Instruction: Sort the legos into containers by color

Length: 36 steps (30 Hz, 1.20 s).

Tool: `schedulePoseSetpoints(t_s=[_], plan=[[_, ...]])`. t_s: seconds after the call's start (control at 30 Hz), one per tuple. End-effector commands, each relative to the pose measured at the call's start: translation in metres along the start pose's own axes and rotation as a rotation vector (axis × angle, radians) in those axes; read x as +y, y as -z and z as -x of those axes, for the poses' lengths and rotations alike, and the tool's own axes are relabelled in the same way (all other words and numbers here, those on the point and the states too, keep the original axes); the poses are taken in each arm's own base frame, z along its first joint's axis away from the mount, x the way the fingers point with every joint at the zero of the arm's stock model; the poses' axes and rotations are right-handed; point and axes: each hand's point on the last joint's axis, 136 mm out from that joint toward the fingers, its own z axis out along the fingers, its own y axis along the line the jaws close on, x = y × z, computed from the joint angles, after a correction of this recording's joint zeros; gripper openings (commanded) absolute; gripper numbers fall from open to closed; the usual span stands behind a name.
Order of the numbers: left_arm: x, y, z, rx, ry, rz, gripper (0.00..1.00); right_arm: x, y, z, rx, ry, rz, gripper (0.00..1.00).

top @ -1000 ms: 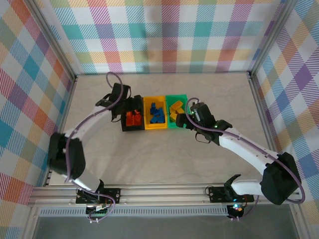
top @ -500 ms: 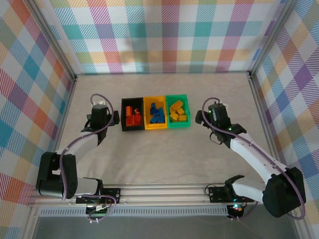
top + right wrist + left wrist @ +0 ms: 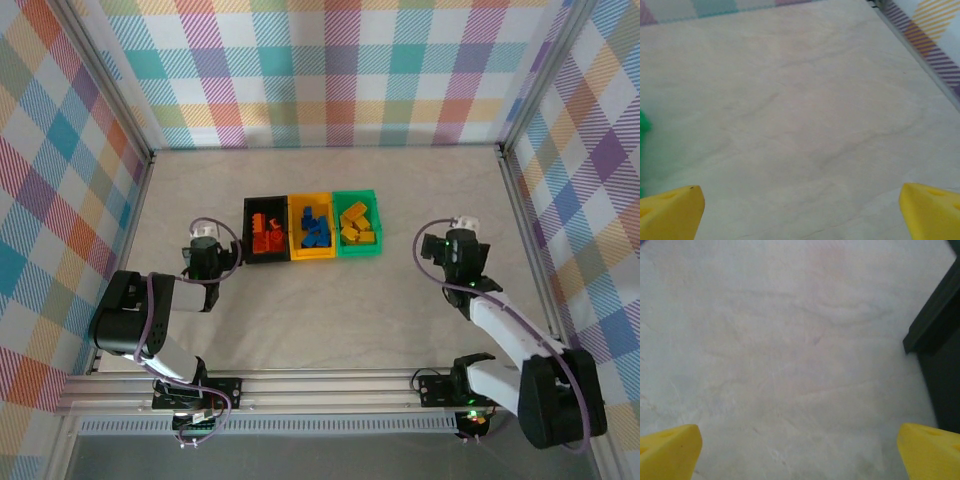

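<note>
A: Gripper state?
B: Left gripper (image 3: 206,256) is spread wide, with nothing between its fingers (image 3: 670,450) — just bare tabletop (image 3: 330,320). Right gripper (image 3: 462,250) is the same: spread, empty.
A: Legos?
B: Every one I can see sits in the containers at mid-tabletop. Red-orange legos (image 3: 267,240) are in the black bin (image 3: 247,228), blue legos (image 3: 316,235) in the yellow bin (image 3: 312,256), yellow legos (image 3: 355,225) in the green bin (image 3: 360,253).
A: Geometry for the next move?
B: The row's long axis runs 9-to-3. The black bin is at 2 o'clock from the left gripper, just beside it. The green bin is at 10 o'clock from the right gripper, well apart. The left arm is nearer.
A: Anything to pick?
B: Looks sorted by color — I'd judge the task done.
</note>
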Motion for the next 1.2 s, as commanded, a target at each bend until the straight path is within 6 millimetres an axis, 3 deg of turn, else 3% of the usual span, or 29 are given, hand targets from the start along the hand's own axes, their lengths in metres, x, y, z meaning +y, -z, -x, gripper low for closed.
schedulePoseSetpoints(t_s=[0.0,0.2,0.3,0.37,0.4,1.17], plan=[[0.007,0.003,0.024,-0.099,0.048,0.034,1.0,0.014,-0.011,0.037,-0.234,0.036,0.082,1.0],[0.006,0.003,0.024,-0.102,0.045,0.033,1.0,0.03,-0.052,0.021,-0.191,0.037,0.188,1.0],[0.006,0.003,0.024,-0.101,0.044,0.033,1.0,0.029,-0.059,0.017,-0.133,0.009,0.237,1.0],[0.006,0.003,0.024,-0.1,0.044,0.033,1.0,0.031,-0.057,0.006,-0.145,0.011,0.275,1.0],[0.006,0.003,0.024,-0.102,0.045,0.033,1.0,0.032,-0.055,0.01,-0.198,0.015,0.281,1.0],[0.004,0.002,0.024,-0.097,0.039,0.028,1.0,0.03,-0.056,0.009,-0.163,0.01,0.27,1.0]])
